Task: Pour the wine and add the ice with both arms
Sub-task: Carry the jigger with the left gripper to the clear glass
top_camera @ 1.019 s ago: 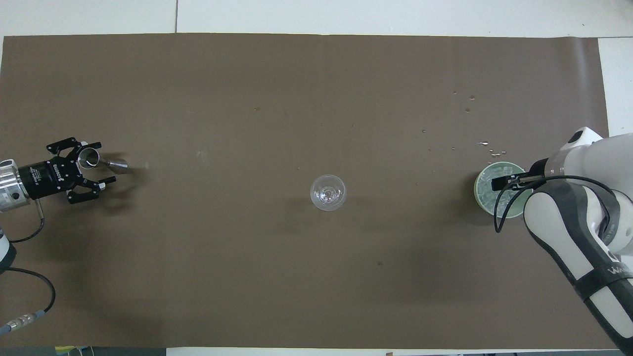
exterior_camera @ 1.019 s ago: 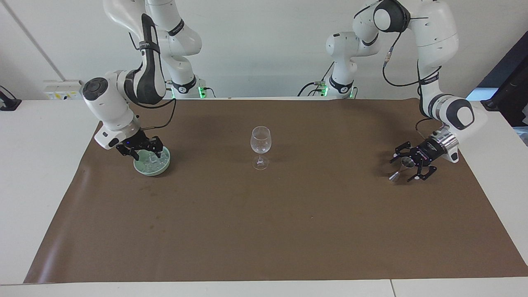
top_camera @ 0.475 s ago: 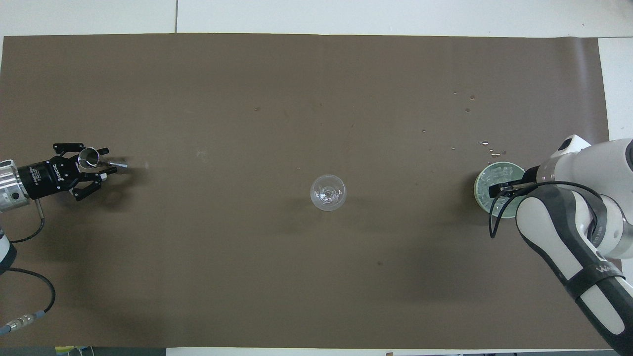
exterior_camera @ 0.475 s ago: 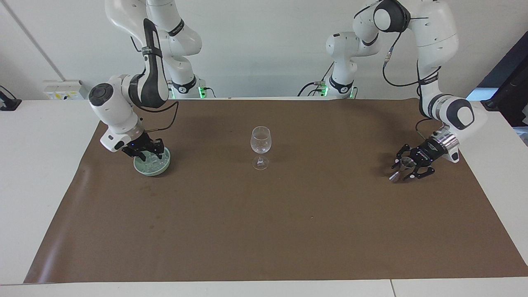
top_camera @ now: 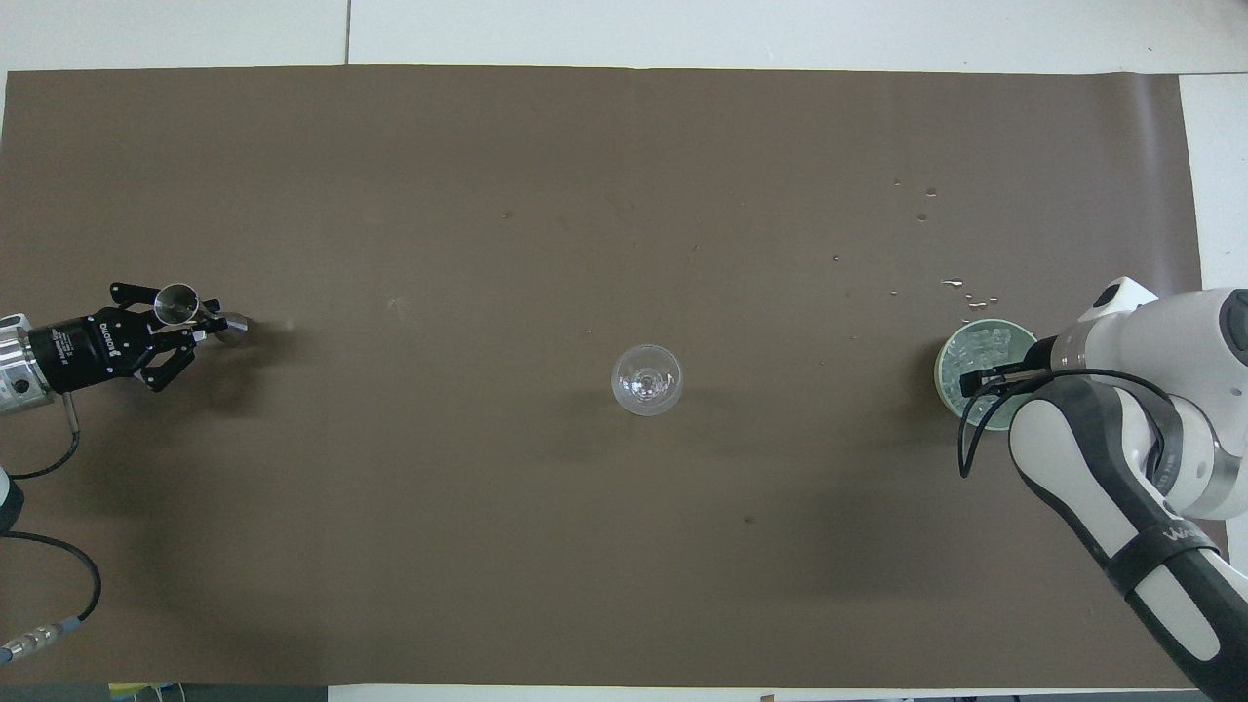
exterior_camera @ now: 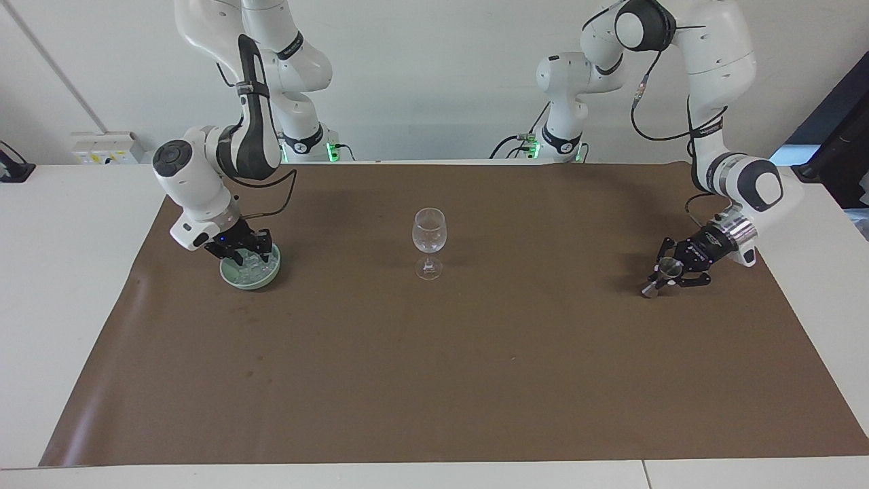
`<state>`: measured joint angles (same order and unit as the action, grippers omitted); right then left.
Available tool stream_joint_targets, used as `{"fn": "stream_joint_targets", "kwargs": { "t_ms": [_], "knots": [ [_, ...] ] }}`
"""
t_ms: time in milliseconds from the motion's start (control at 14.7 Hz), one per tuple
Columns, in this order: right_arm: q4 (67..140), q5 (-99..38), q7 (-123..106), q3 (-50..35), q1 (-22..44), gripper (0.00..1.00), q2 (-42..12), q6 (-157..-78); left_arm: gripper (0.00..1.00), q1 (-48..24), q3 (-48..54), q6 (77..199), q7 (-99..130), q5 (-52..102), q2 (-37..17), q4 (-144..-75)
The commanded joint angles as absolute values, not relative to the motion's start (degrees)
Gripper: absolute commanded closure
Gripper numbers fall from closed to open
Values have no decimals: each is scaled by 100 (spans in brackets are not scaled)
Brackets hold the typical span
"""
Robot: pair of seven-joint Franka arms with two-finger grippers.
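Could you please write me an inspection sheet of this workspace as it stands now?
Surface: brown mat covering a white table; small wet spots beside the bowl.
Job's things: steel measuring cup at the left arm's end; ice pieces in a green bowl at the right arm's end; stemmed glass upright at mid-mat, looks empty.
Clutter: nothing seen.
Hands: left hand shut on the measuring cup; right hand down in the bowl among the ice, grip unclear.
Cables: black leads along both arms, lifted off the mat.
Surroundings: white wall, socket strip, dark object at the frame's edge.
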<state>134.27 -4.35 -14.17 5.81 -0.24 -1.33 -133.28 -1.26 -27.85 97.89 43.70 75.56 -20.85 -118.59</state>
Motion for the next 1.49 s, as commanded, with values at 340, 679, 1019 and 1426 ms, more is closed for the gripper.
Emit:
{"fn": "stream_joint_targets", "kwargs": {
  "t_ms": [340, 679, 1019, 1426],
  "knots": [
    [13553, -554, -1661, 571, -97, 49, -26, -13438, 100, -1395, -2848, 9510, 5026, 6154, -502, -12015],
    [13553, -554, -1661, 563, -185, 55, -26, -13438, 100, -2844, -2821, 9842, 5694, 5704, -70, -11988],
    [13562, -545, -1661, 563, -176, 55, -26, -13430, 100, -4234, -2786, 11036, 6764, 5704, -193, -11883],
    [13693, -554, -1661, 563, -176, 58, 26, -13447, 100, -5194, -2786, 11943, 8153, 5301, -509, -11453]
  ]
}}
